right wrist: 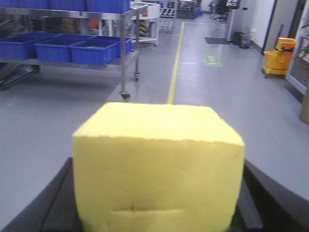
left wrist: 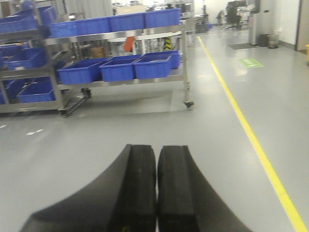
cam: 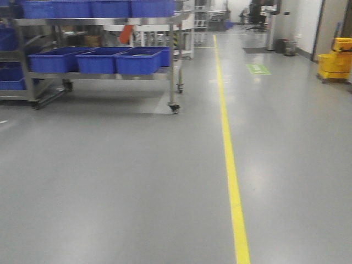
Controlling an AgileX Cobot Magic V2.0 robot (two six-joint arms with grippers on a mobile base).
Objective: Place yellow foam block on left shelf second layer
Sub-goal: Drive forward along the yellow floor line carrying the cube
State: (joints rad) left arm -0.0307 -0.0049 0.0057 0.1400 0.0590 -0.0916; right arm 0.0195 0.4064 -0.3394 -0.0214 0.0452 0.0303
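Observation:
The yellow foam block [right wrist: 159,164] fills the lower half of the right wrist view, held between the two black fingers [right wrist: 253,198] of my right gripper [right wrist: 157,203], which is shut on it. My left gripper [left wrist: 157,188] is shut and empty, its black fingers [left wrist: 137,183] pressed together above the grey floor. The steel shelf cart [cam: 173,60] with blue bins [cam: 137,61] on its layers stands ahead to the left; it also shows in the left wrist view [left wrist: 186,72] and the right wrist view [right wrist: 123,53]. Neither gripper shows in the front view.
A yellow floor line [cam: 228,148] runs away down the grey corridor. A yellow mop bucket [cam: 334,65] stands at the far right wall. A second rack with blue bins [left wrist: 29,58] stands left of the cart. A green floor mark [cam: 258,69] lies beyond.

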